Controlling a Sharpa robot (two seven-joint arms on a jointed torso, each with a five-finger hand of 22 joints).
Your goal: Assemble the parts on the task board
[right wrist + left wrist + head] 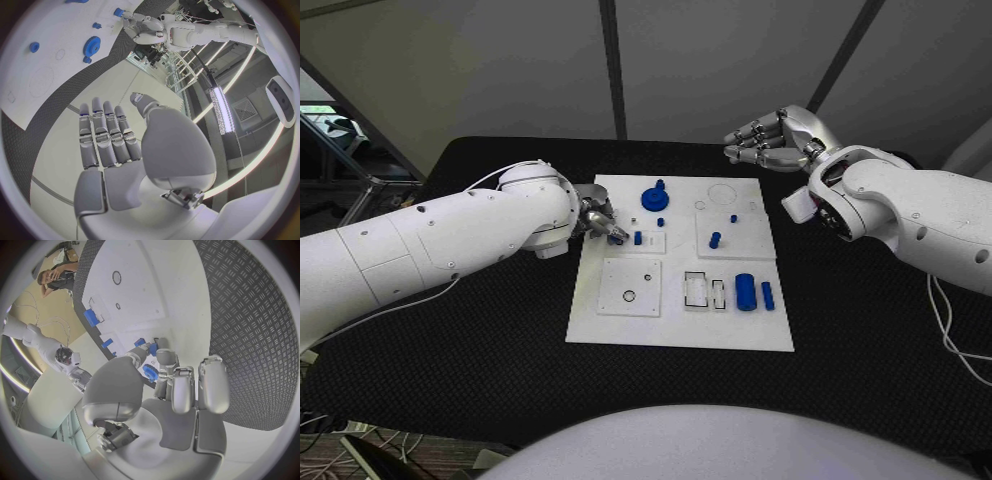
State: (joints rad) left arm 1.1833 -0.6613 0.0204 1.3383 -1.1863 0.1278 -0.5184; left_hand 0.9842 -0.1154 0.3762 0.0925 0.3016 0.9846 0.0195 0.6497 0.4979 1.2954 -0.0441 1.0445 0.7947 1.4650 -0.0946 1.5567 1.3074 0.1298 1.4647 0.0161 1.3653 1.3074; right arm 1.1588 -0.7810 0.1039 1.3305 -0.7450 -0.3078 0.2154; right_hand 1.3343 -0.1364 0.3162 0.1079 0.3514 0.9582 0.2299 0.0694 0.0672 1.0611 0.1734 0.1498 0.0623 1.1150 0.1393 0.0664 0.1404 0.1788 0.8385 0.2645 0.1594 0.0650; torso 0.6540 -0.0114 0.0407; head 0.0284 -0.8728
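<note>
The white task board [678, 335] lies mid-table. My left hand [600, 222] reaches over its left edge, where the thumb and a finger pinch a small blue part [617, 240] down at the board; the left wrist view shows that part [152, 348] between the fingertips [164, 356]. Beside it stands a short blue peg [638, 238]. A blue gear [655, 197] sits at the far side, with another peg [714, 240] to the right. A blue cylinder [746, 291] lies near the right edge. My right hand [769, 140] hovers beyond the far right corner, holding nothing, fingers straight [109, 140].
A square white plate with two holes [630, 287] and a slotted frame [697, 288] lie on the board's near half. Black matting [877, 330] surrounds the board. The right wrist view catches the gear [94, 46] and the board [37, 65] from above.
</note>
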